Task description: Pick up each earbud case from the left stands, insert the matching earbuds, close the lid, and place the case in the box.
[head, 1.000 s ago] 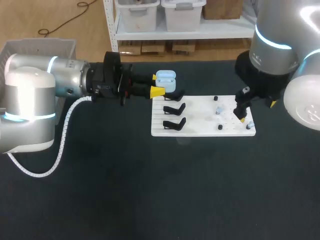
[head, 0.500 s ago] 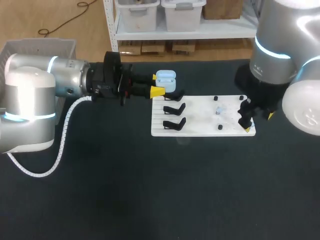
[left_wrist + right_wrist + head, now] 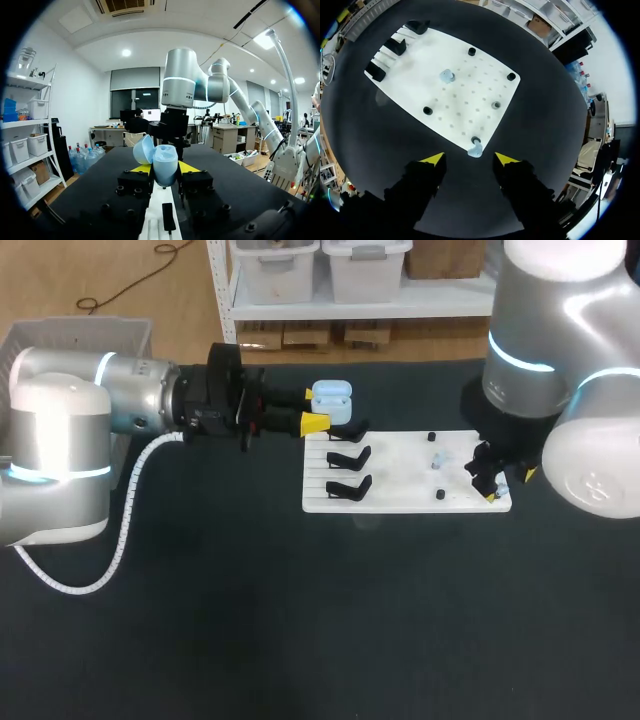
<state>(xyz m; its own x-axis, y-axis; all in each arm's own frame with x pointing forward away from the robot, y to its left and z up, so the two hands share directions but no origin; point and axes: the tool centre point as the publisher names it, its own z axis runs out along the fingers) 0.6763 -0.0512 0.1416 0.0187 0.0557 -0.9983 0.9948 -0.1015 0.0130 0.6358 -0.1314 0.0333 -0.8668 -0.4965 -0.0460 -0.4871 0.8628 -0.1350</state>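
At right gripper [image 3: 469,159]: hangs with fingers apart over pale blue earbud [image 3: 475,149] on near right corner of white board [image 3: 400,495]. Farther off, at left gripper [image 3: 312,409]: clamps open pale blue earbud case [image 3: 332,398] above farthest of 3 black stands [image 3: 350,455].

No writing, number, label or sign can be read on the earbud case [image 3: 332,394] or the white board [image 3: 400,475].

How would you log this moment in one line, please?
left gripper: shut on open case | right gripper: open, above earbud at board edge
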